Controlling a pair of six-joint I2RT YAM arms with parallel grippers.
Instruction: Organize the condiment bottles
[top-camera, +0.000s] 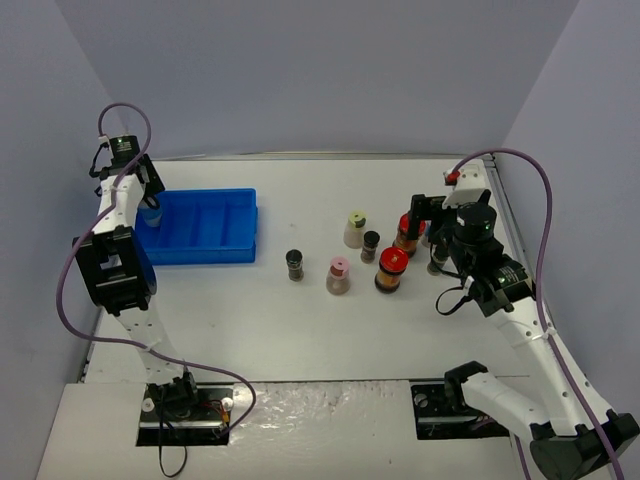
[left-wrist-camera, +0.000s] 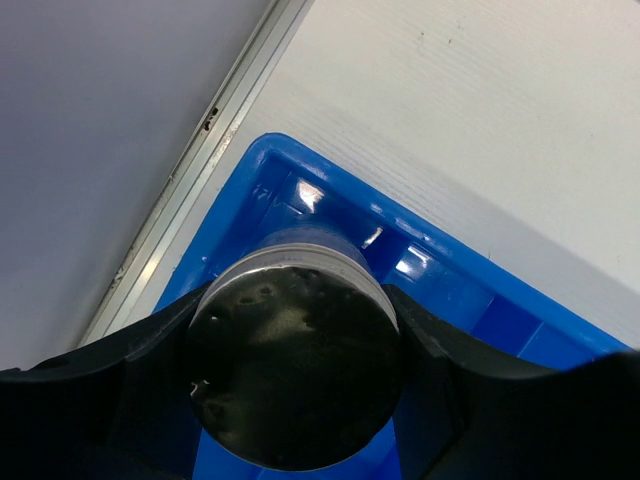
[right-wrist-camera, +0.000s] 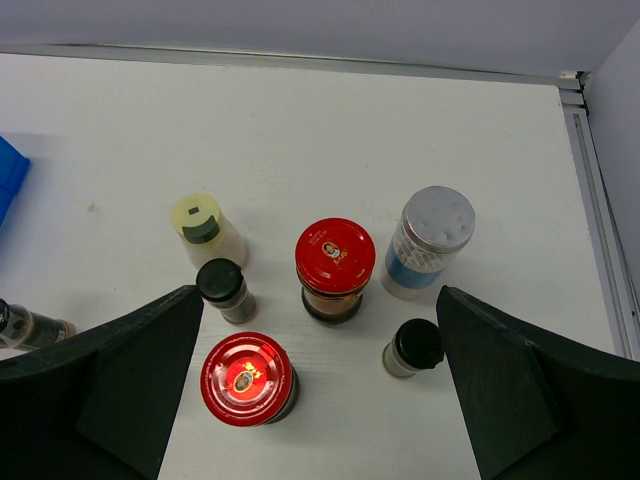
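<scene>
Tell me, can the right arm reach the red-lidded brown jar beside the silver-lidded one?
Probably yes. The right arm hovers above the red-lidded brown jar with jaws wide open, nothing covering it. The silver-lidded, blue-labelled jar and a black-capped bottle stand close, so a nudge is possible.

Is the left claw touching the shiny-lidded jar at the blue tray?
Touching. The left wrist view shows the black fingers of the left claw pressed against both sides of the shiny-lidded jar, at the blue tray.

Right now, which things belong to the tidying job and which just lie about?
Job: blue plastic compartment tray; silver-lidded jar held over it; silver-lidded, blue-labelled jar; two red-lidded jars; yellow-green-capped bottle; pink-capped bottle; three small black-capped bottles.
Merely there: white table; purple cables.
</scene>
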